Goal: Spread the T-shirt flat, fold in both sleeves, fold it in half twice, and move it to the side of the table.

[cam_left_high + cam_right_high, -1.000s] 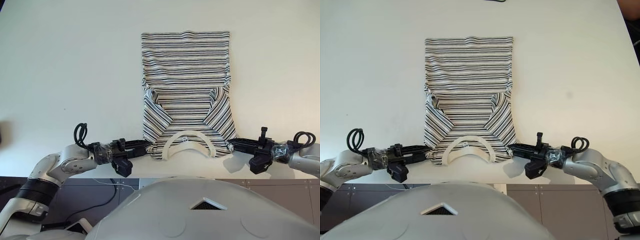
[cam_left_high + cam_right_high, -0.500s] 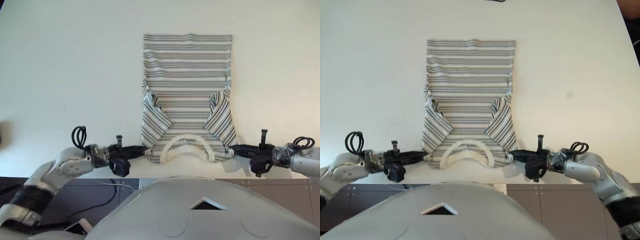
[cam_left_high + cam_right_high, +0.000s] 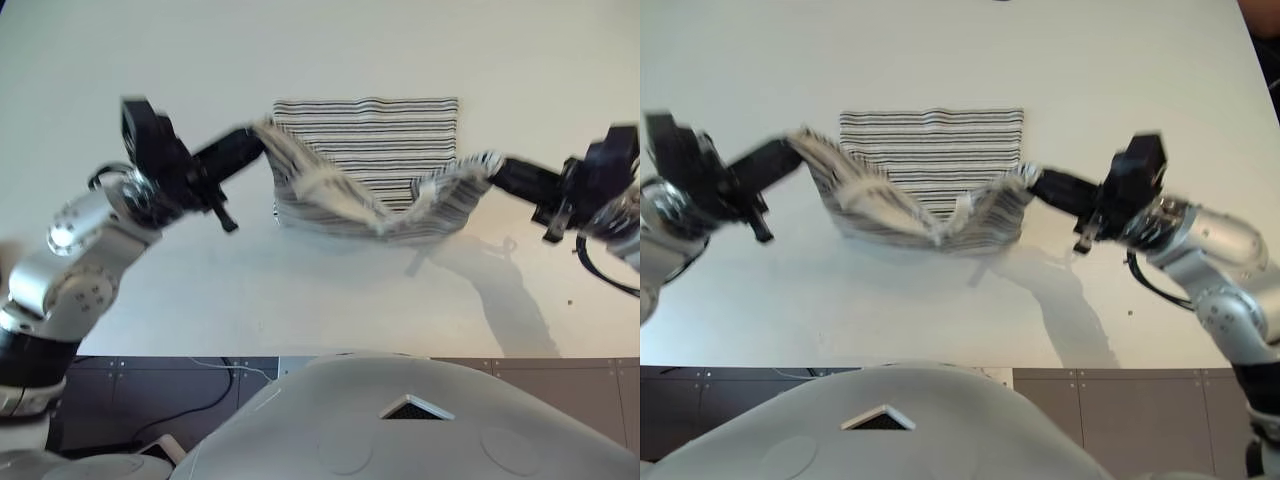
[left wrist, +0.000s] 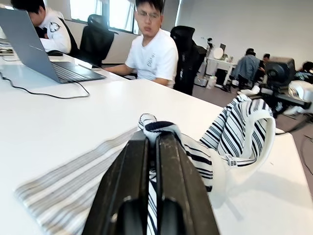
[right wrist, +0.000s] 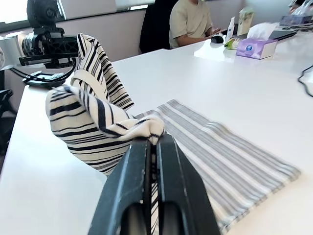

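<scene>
T-shirt (image 3: 368, 140) near edge aloft above table (image 3: 300, 300)

Head pair down over table (image 3: 300, 290), wrist views close — all sharing T-shirt (image 3: 380, 130)

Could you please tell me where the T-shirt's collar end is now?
In the left eye view, the striped fabric T-shirt has its collar end hanging aloft at centre, between the left gripper and right gripper.

Free passage over table (image 3: 300, 300) (T-shirt (image 3: 370, 135) mid-table)
</scene>
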You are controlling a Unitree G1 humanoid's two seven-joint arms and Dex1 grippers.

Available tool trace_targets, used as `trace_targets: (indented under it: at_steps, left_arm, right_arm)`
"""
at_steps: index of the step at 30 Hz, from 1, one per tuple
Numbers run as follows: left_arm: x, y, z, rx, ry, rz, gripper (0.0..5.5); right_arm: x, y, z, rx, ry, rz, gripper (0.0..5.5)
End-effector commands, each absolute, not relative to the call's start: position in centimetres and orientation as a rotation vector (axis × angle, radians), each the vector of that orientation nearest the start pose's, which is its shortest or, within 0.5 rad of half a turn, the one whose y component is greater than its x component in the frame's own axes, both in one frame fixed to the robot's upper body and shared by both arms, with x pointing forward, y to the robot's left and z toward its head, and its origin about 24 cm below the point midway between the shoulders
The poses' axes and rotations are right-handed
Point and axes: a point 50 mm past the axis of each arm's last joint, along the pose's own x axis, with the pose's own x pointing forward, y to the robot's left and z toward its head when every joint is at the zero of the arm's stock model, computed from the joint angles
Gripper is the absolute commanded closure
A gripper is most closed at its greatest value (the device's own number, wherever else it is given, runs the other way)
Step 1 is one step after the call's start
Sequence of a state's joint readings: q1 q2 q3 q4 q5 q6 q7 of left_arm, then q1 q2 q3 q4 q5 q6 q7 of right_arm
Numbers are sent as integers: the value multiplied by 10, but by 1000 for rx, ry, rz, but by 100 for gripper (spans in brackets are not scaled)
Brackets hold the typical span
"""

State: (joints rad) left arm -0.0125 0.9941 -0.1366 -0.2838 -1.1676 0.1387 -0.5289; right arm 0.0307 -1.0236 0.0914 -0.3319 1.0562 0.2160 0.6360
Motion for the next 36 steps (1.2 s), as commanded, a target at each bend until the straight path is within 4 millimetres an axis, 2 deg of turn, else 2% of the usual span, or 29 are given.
trace_targets:
  at_steps: [1, 4, 8, 11, 16, 21, 22, 26, 30, 36]
  left_arm:
    - [280, 216, 127, -62, 102, -671, 539]
    - [304, 218, 104, 70, 158, -603, 539]
    - [312, 213, 80, 123, 196, -605, 539]
    - [310, 205, 76, 99, 180, -636, 539]
    - [310, 205, 67, 121, 185, -618, 539]
    - [324, 211, 46, 252, 263, -516, 539]
    - [326, 211, 44, 262, 265, -507, 513]
    - [335, 204, 37, 256, 269, -491, 458]
    - [344, 197, 35, 242, 253, -448, 391]
    - [349, 205, 21, 276, 344, -328, 307]
  right_arm:
    - [263, -207, 124, 1, 151, 791, 540]
    - [288, -202, 102, -81, 174, 695, 540]
    - [301, -194, 85, -122, 190, 646, 540]
    - [303, -193, 86, -107, 165, 630, 540]
    - [307, -190, 81, -130, 165, 612, 540]
    - [324, -175, 59, -209, 210, 556, 540]
    - [328, -174, 55, -226, 215, 535, 540]
    - [342, -181, 45, -277, 232, 400, 475]
    - [352, -176, 43, -261, 223, 357, 401]
    - [366, -167, 36, -265, 271, 294, 302]
